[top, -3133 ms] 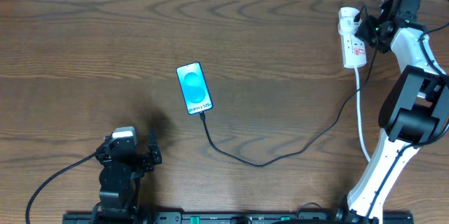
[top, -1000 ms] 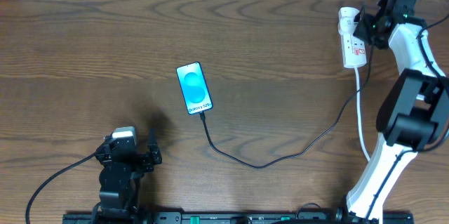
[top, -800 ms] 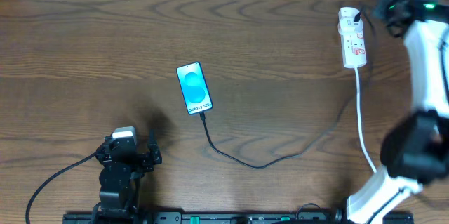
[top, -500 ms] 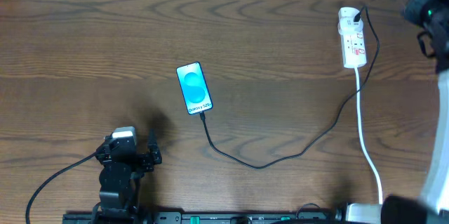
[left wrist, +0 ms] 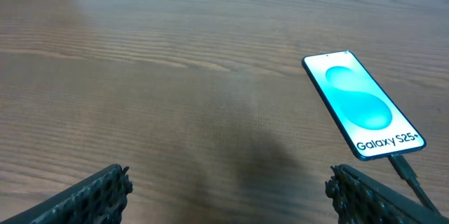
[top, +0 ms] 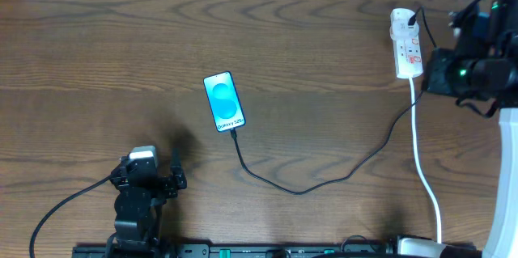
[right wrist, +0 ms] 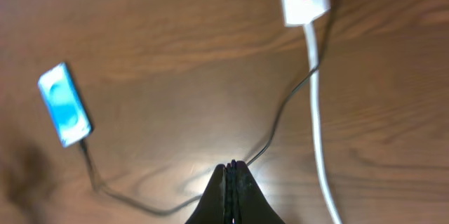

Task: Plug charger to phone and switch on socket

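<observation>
Overhead, the socket [top: 407, 44] lies near the far right of the table [top: 97, 48], its white cord running back toward the robot. A second ago the right arm was bent in against the socket's far end, at the switches. It has since swung clear and is now just to the right of the socket, no longer touching it. The right gripper [right wrist: 231, 169] looks down on the strip from above and behind. Its jaws are pressed fully together with nothing between them.

The charger [top: 299, 189] leaves the socket's far end, where its plug seems seated. It loops down and away to the left of the socket, ending at the near edge of the phone [top: 223, 101], which lies flat and well apart from the strip. In the left wrist view the connector sits at the phone's port and the screen glows cyan.

The left gripper [left wrist: 228, 192] rests far to the left of the socket, spread wide and empty.

That withdrawal suggests the switch press is done and the task is nearly finished. The switch position is too small to read.
</observation>
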Robot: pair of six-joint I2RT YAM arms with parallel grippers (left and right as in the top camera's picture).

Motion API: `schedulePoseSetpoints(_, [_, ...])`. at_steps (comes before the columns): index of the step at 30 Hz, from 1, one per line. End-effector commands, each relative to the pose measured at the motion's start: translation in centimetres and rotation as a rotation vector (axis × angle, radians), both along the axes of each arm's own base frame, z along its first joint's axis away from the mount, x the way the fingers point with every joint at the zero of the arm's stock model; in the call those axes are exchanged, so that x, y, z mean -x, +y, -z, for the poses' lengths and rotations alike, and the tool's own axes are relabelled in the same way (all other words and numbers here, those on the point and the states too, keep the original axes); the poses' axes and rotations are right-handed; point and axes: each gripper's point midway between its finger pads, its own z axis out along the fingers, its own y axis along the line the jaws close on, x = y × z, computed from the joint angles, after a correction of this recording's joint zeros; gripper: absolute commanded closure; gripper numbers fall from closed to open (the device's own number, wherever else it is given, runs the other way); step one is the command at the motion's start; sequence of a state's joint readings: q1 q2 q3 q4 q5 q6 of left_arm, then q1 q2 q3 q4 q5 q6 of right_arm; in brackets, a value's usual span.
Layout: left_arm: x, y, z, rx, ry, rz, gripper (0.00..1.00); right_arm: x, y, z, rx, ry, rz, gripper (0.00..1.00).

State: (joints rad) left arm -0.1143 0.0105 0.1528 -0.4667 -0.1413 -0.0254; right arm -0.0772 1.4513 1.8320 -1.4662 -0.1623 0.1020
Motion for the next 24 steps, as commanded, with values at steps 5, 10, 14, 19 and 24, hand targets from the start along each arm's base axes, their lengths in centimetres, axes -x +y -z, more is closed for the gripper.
schedulePoseSetpoints(5, [0.0,0.1,0.7,-0.006,0.010,-0.007,0.07,4.3,5.2,3.2,-0.034,-0.098,-0.197,0.99])
schedulePoseSetpoints(10, [0.0,0.1,0.7,-0.006,0.010,-0.007,0.07,7.3,5.4,7.2,-0.078,-0.172,-0.151,0.97])
schedulePoseSetpoints(14, [0.0,0.1,0.7,-0.006,0.010,-0.007,0.07,9.6,5.3,9.1,-0.100,-0.176,-0.124,0.01])
schedulePoseSetpoints(19, [0.0,0.1,0.7,-0.006,0.010,-0.007,0.07,11.9,5.5,10.6,-0.121,-0.141,-0.136,0.01])
schedulePoseSetpoints(24, [0.0,0.1,0.7,-0.006,0.010,-0.007,0.07,13.3,5.3,11.7,-0.116,-0.069,-0.131,0.01])
